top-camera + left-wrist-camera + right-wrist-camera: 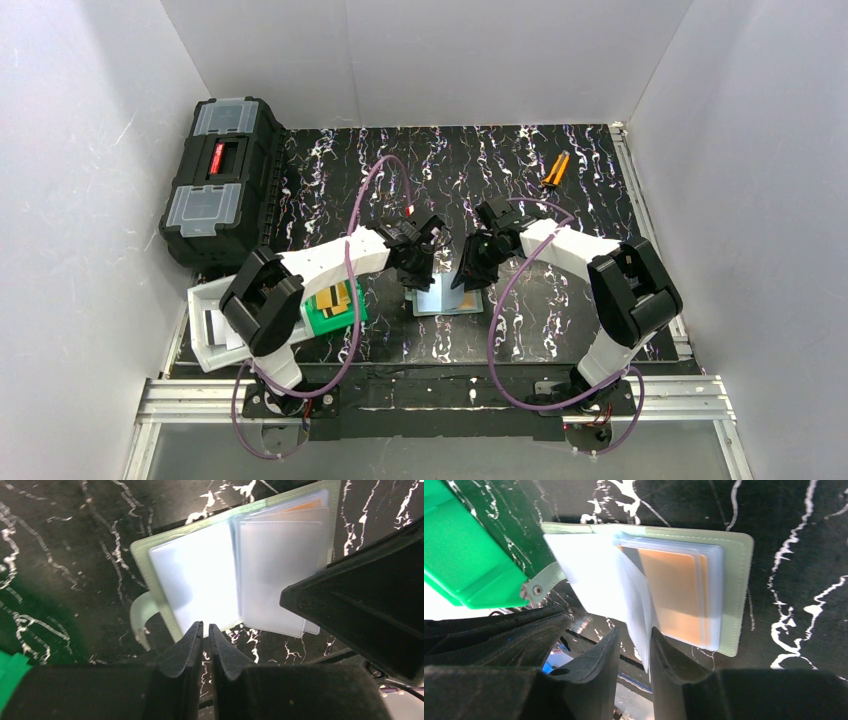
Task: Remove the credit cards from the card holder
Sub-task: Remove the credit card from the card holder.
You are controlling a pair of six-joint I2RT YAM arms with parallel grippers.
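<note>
Top view and both wrist views, read from left to right. A black toolbox (222, 180) stands at the far left of the dark marbled table (500, 160). Nearer the arm bases is a white bin (203, 300), and just beside it a green bin (328, 324) in which gold-and-dark striped credit cards (335, 298) lie. The left gripper (205, 626) hangs over the left part of the card holder (195, 575); its jaws are almost together, only a slit between them, with nothing visible in it. The holder lies opened flat on the table between the two grippers, pale glossy inside facing up, its closing strap (541, 582) pointing toward the green bin. Orange cards sit in the stacked clear sleeves on the holder's right half. The right gripper (635, 632) has its jaws narrowly apart, and a raised clear sleeve leaf (639, 605) passes between them, lying against one finger. An orange-handled tool (555, 170) lies at the far right rear, well apart.
</note>
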